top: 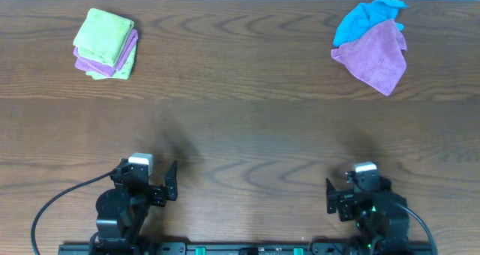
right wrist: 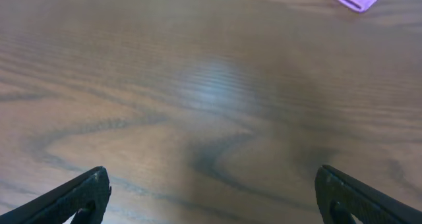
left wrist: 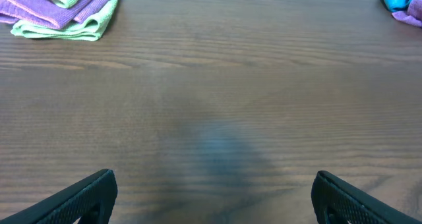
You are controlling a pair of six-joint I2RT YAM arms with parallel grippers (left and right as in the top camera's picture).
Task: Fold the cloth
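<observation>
A dark wood-grain table (top: 247,127) fills the overhead view, its streaked grain running from side to side. The left arm (top: 118,208) and the right arm (top: 382,214) are seen drawn back at the near edge, low over the wood, with black cables looping out to the sides. The left gripper (left wrist: 214,181) is spread wide and holds nothing, and its two black fingers are cut off at the bottom corners of the wrist view. The right gripper (right wrist: 212,174) is likewise parted and empty. At the far left the cloth (top: 103,36) is found folded into a soft lime-green square on top of a small stack, well apart from both grippers. Under it a folded purple cloth (top: 94,60) is laid, and a paler green layer (top: 124,66) shows at the bottom. At the far right a crumpled blue cloth (top: 360,19) is partly covered by a loose purple cloth (top: 379,56). From the left wrist the stack is cropped by the frame's top edge. From the right wrist only a purple corner is seen.
</observation>
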